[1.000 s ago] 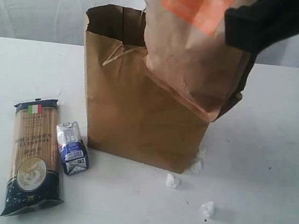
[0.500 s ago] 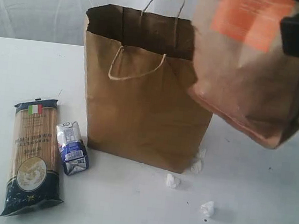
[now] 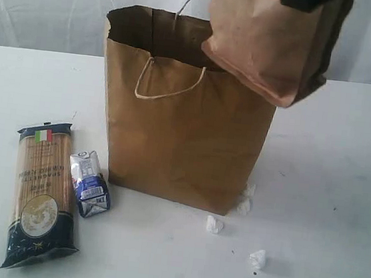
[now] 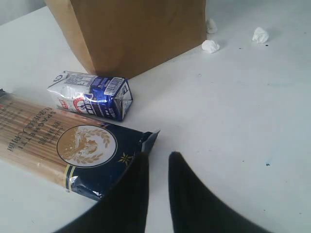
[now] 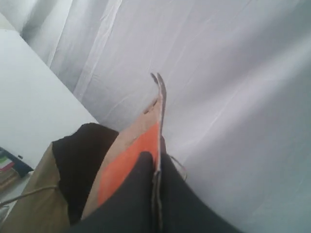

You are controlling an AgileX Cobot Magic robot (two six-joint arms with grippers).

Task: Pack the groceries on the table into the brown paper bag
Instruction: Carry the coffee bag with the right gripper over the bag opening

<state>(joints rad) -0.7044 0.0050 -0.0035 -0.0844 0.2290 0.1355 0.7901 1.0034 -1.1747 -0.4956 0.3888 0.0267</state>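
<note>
Pouch loc: brown pouch w/ orange label [image 3: 270,45] hung tilted in the air. In ext. view its lower end overlapped the R part of the brown paper bag [image 3: 179,131] rim. Not yet inside; depth uncertain.
R jaws: pinched tight on the pouch's flat top seam, beside the orange label. Nothing else held.
L jaws: narrow gap, empty. Well above the surface [image 3: 326,195], tips short of the blue spaghetti packet [image 4: 73,145].
Pouch handling (est.): paper skin, soft body hanging below the grip, prob. moderate wt. Seam was the stiffest hold; a belly pinch would likely crush or slip.
Bag: upright, mouth open, thin unsupported walls. A bump from the pouch could fold the rim or tip it.
Spaghetti (est.): long, brittle, slick film. Take at mid-length, across the narrow width.
Carton (est.): small blue-white carton [image 3: 88,184] lay just beside the packet. Light, creased; grip across flat faces.
Misc: white crumpled scraps [image 3: 214,224] near bag foot.
</note>
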